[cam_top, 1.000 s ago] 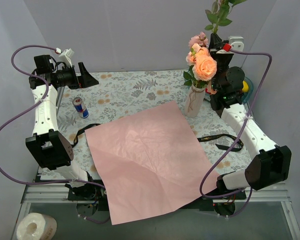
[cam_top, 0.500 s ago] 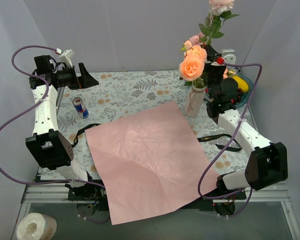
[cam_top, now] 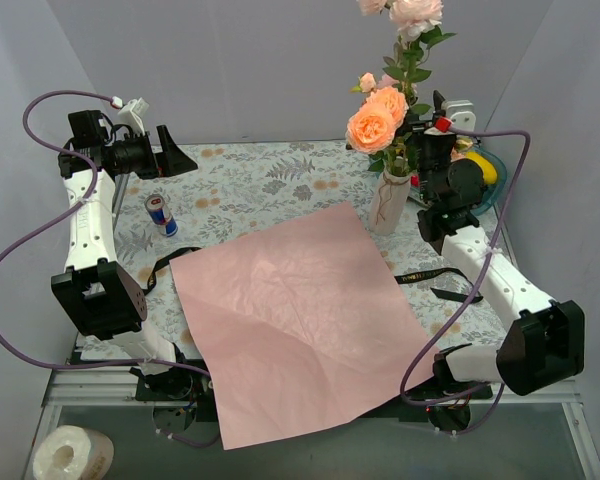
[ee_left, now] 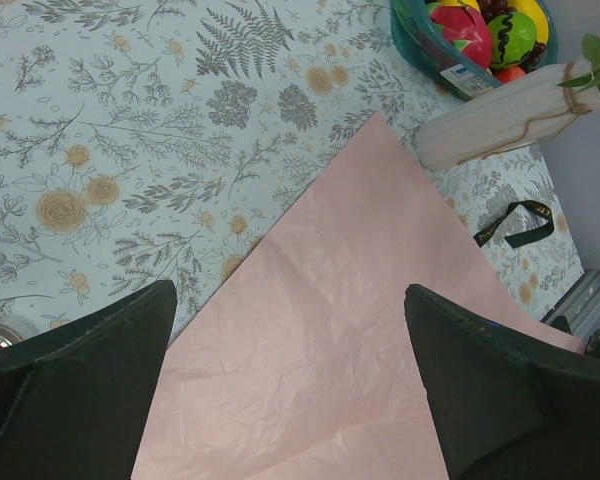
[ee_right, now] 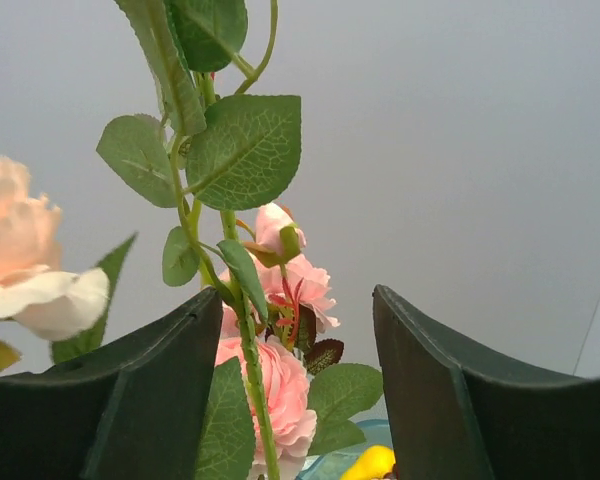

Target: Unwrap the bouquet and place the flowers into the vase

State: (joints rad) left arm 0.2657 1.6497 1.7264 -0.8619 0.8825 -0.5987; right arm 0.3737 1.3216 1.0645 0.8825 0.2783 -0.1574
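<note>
**Flowers in vase, both grippers open**

- The flowers (cam_top: 377, 118) stand upright in the vase (cam_top: 388, 205), in the upper right of the top view. Peach blooms sit low in the bunch, and pink ones reach the top edge of the frame.
- The vase sits on the floral tablecloth (cam_top: 260, 180), just beside the far corner of the pink paper (cam_top: 290, 320).
- The right gripper (cam_top: 432, 106) points up, just right of the leaves and level with the peach blooms. In the wrist view its fingers (ee_right: 150, 400) stand clearly apart. A leafy green stem rises through the gap, closer to the left-of-frame finger and not pinched. I can't tell if the stem touches that finger.
- The left gripper (cam_top: 175, 155) is in the upper left of the top view, raised above the table and well apart from the vase. Its jaws are wide with nothing between them. Its wrist camera looks down on the tablecloth and the edge of the paper.
- The paper lies spread flat across the centre, with its near corner hanging off the table's front edge.
- The black ribbon (cam_top: 442, 280) lies loose on the cloth at the paper's right edge. Another black strip shows at the paper's left edge.
- The drink can (cam_top: 160, 213) stands left of centre. The teal fruit bowl (ee_left: 450, 55) is behind the vase, mostly hidden by the right arm in the top view.
</note>
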